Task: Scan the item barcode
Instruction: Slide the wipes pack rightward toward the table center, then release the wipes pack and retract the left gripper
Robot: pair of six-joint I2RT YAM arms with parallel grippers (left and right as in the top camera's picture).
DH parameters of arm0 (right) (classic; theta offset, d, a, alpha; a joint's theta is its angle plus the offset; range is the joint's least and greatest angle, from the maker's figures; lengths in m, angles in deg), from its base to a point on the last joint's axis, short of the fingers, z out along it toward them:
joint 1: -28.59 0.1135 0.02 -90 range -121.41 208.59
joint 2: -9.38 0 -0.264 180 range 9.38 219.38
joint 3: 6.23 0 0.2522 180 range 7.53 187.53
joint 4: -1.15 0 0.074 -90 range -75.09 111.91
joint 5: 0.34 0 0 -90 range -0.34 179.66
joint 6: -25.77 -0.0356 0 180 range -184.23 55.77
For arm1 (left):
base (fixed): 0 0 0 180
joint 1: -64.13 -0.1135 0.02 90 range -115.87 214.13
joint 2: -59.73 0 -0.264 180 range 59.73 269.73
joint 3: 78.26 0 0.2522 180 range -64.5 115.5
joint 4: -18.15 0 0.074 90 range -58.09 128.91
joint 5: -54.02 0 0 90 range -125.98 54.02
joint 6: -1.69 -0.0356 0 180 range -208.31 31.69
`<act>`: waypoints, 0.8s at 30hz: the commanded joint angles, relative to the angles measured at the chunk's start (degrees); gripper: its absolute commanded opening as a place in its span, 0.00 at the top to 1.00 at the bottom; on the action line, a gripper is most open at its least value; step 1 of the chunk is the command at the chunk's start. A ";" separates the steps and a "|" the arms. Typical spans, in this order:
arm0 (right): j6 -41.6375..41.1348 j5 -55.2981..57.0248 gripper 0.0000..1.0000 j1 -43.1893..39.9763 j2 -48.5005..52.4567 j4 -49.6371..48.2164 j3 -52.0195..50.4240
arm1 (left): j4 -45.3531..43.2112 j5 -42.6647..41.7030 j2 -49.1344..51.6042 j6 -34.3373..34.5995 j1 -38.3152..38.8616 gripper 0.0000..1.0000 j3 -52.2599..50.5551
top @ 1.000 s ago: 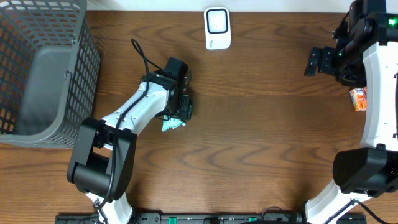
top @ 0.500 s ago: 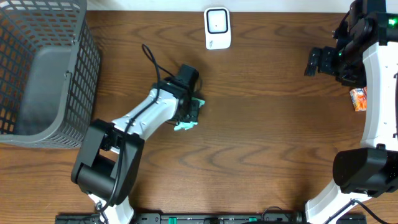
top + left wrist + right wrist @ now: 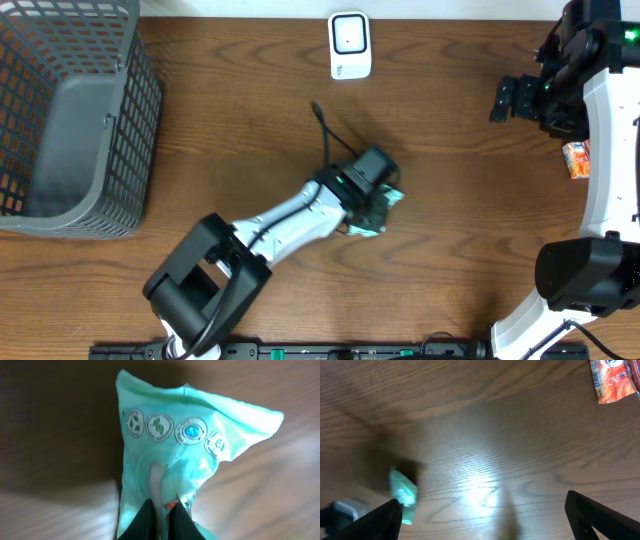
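Left fingers [image 3: 142, 522] pinch a thin fold of the mint packet [image 3: 175, 450], well apart from the scanner [image 3: 349, 45]; it may slip. Right fingers [image 3: 592, 515] gape empty.

Teal packet [image 3: 170, 455] partly off-frame

Open tabletop [image 3: 460, 160] between pouch [image 3: 190, 460] and scanner [image 3: 350, 45]
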 commanded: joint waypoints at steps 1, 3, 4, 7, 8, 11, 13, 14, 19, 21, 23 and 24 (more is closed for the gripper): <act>0.83 0.72 0.01 0.28 0.37 0.04 -0.24 | -1.88 -0.66 -0.09 7.26 1.18 0.92 0.22; 0.83 0.72 0.01 0.28 0.37 0.04 -0.26 | -1.81 -0.85 -0.11 7.26 1.29 0.90 1.84; 0.85 0.72 0.01 0.28 0.37 0.04 -0.26 | -1.42 -0.85 -0.22 7.21 1.14 0.85 2.80; 0.85 0.72 0.01 0.28 0.37 0.04 -0.24 | -0.26 -0.81 -1.22 6.97 -0.09 0.55 5.46; 0.83 0.72 0.01 0.28 0.37 0.04 -0.24 | -0.24 -0.81 -1.84 6.91 -0.79 0.42 6.03; 0.83 0.72 0.01 0.28 0.37 0.04 -0.26 | -0.07 -0.81 -3.72 5.42 -3.04 0.38 6.82; 0.83 0.72 0.01 0.28 0.37 0.04 -0.24 | 0.55 -0.81 -5.51 5.03 -4.94 0.32 6.82; 0.85 0.72 0.01 0.28 0.37 0.04 -0.26 | 1.18 -0.81 -6.78 5.05 -6.21 0.31 6.82; 0.83 0.72 0.01 0.28 0.37 0.04 -0.26 | 6.23 -0.79 -13.92 2.86 -12.87 0.17 6.82; 0.83 0.72 0.01 0.28 0.37 0.04 -0.24 | 9.73 -0.52 -16.61 0.02 -15.96 0.09 6.82; 0.85 0.72 0.01 0.28 0.37 0.04 -0.24 | 14.67 1.18 -18.75 -1.66 -19.17 0.07 6.82; 0.83 0.72 0.01 0.28 0.37 0.04 -0.24 | 17.11 2.89 -19.41 -1.64 -20.48 0.07 6.82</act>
